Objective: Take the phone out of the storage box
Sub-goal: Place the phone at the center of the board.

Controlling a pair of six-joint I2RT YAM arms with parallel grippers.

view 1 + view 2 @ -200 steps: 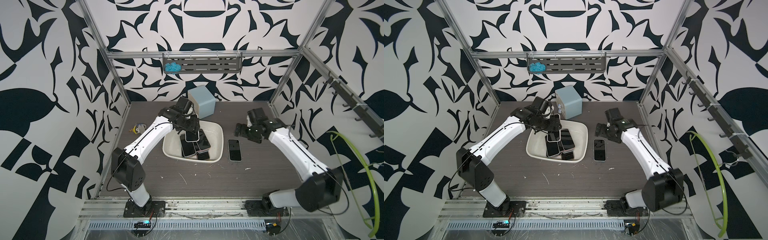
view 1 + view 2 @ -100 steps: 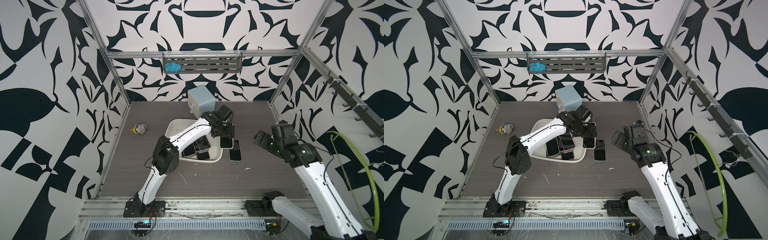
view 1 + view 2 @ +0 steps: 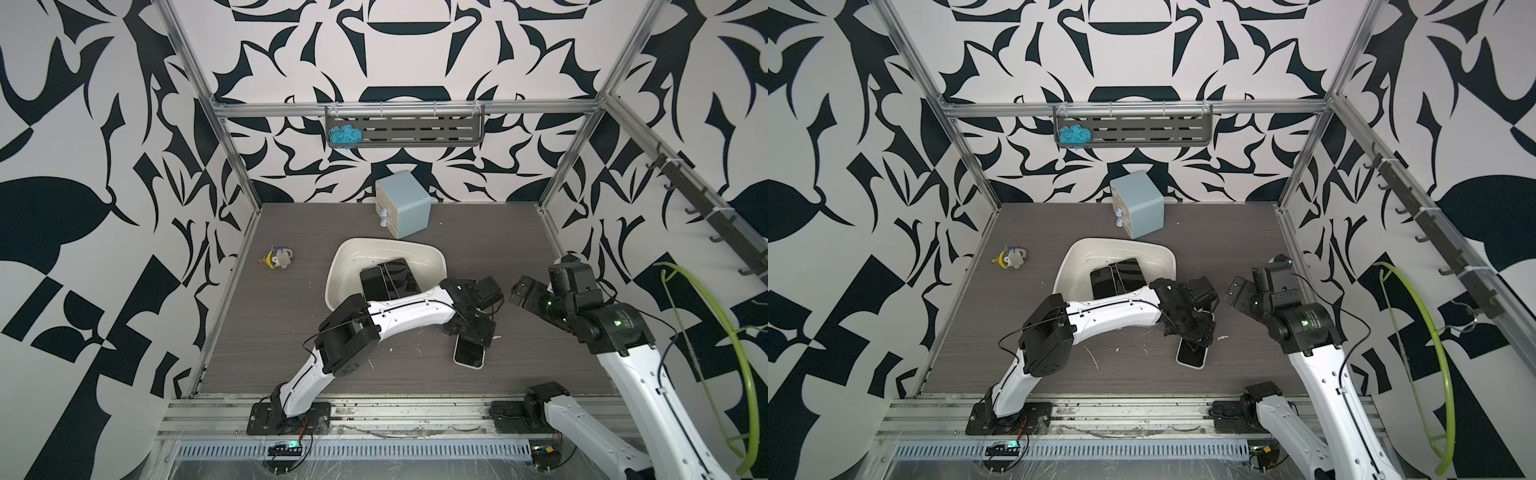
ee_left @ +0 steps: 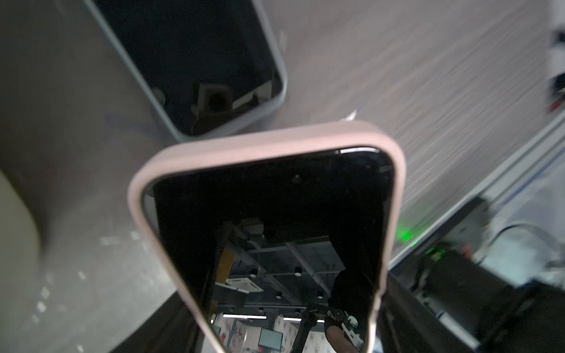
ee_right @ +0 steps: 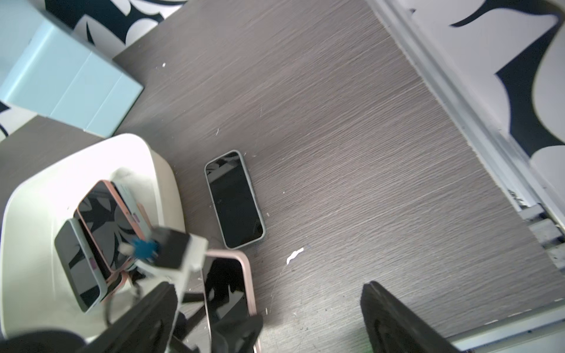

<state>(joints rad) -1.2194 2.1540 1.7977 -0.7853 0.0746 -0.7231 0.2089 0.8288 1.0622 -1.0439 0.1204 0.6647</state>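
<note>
Left fingers: closed on the two long edges of a pink-cased phone (image 4: 272, 220), clamping it around the middle of its length (the finger pads are dark and blurred in the left wrist view).
Left gripper (image 3: 471, 328): outside the tub, on its right side, over the table (image 3: 291, 332); also seen in a top view (image 3: 1190, 328).
Pink-cased phone, position: out of the storage box (image 3: 390, 243), screen up, sticking out past the fingertips towards the table's front edge (image 3: 469, 353). I cannot tell whether it touches the table.
Grey-cased phone (image 5: 234, 198): flat on the table, screen up, just beside the box's outer wall, with one short end near one end of the held phone.
Storage box contents: a few other phones (image 3: 386, 280) lie overlapping inside, screens up.
Right fingers (image 5: 394, 321): spread wide, with nothing between them.
Right gripper (image 3: 525, 293): raised above the table to the right of the left gripper, apart from every phone.
Further out: a light-blue drawer unit (image 3: 405, 210) behind the box and a small plush toy (image 3: 279, 259) near the left wall.
</note>
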